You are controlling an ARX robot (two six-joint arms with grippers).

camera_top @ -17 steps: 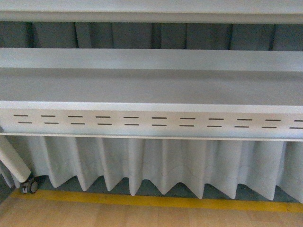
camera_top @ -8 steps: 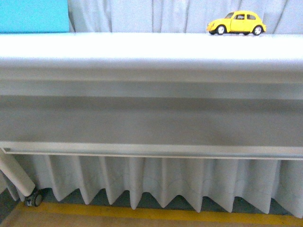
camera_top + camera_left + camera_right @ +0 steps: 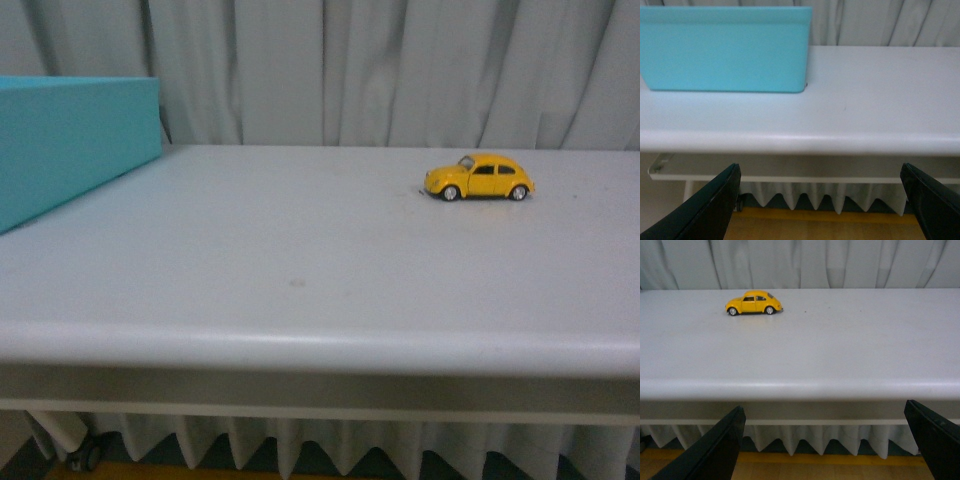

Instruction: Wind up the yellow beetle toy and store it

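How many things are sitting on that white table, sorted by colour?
Yellow: 1, the yellow beetle toy
Turquoise: 1, the turquoise bin
Total: 2

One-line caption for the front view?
Yellow beetle toy stands on the table, well apart from the turquoise bin at left.
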